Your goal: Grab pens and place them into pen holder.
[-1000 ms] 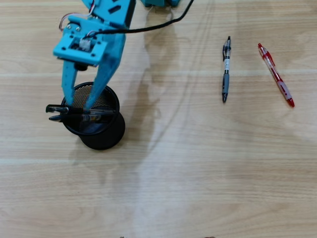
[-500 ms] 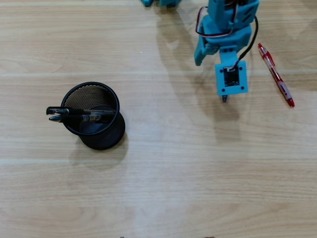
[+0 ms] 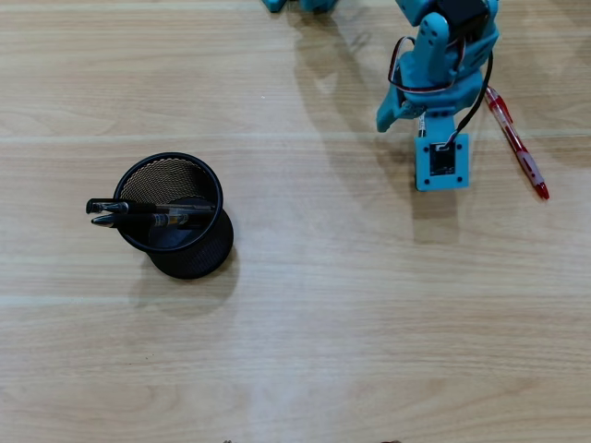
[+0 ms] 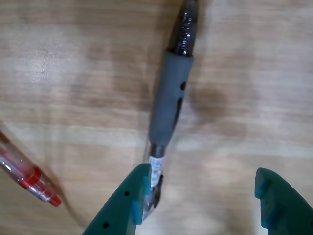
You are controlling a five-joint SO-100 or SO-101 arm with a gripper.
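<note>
A black mesh pen holder point(image 3: 199, 254) stands on the left of the wooden table in the overhead view, with two black pens point(image 3: 138, 209) leaning in it. A red pen point(image 3: 515, 143) lies at the right, just beside my arm point(image 3: 443, 65). In the wrist view a grey-gripped black pen point(image 4: 168, 103) lies on the table, its lower end under my left fingertip point(image 4: 134, 196). My gripper point(image 4: 201, 172) is open and just above the table, with the pen at the left edge of the gap. The arm hides this pen in the overhead view. The red pen point(image 4: 29, 176) shows at lower left.
The arm's base point(image 3: 300, 5) sits at the top edge of the overhead view. Bare wooden table point(image 3: 369, 305) lies between the arm and the pen holder.
</note>
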